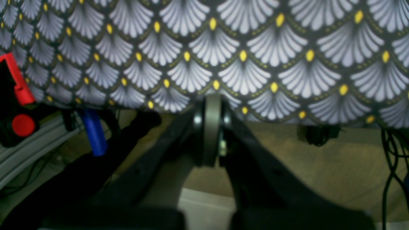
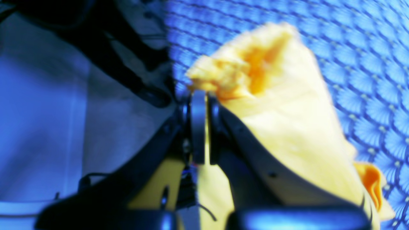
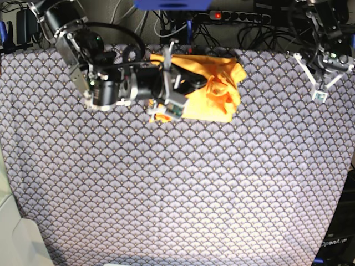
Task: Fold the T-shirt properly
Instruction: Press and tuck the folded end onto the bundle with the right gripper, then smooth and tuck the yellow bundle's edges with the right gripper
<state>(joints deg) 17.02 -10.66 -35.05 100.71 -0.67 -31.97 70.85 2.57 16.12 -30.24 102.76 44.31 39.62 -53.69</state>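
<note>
The yellow-orange T-shirt (image 3: 213,91) lies bunched at the back middle of the fan-patterned tablecloth (image 3: 177,183). My right gripper (image 3: 175,93) hovers well above its middle, shut on nothing. In the right wrist view the shut fingers (image 2: 198,127) are empty, and beyond their tips lies a crumpled fold of the T-shirt (image 2: 287,115), which trails off to the right and under the gripper. My left gripper (image 3: 320,93) hangs at the table's back right corner, away from the shirt. In its wrist view the left gripper (image 1: 212,102) is shut, holds nothing, and sits at the tablecloth's edge (image 1: 243,73).
A power strip (image 3: 238,15) and cables run behind the table's back edge. Below the cloth's edge the left wrist view shows a red and black device (image 1: 19,105), a blue part (image 1: 94,132) and hanging cables (image 1: 391,159). A pale object (image 3: 16,238) sits at the front left corner.
</note>
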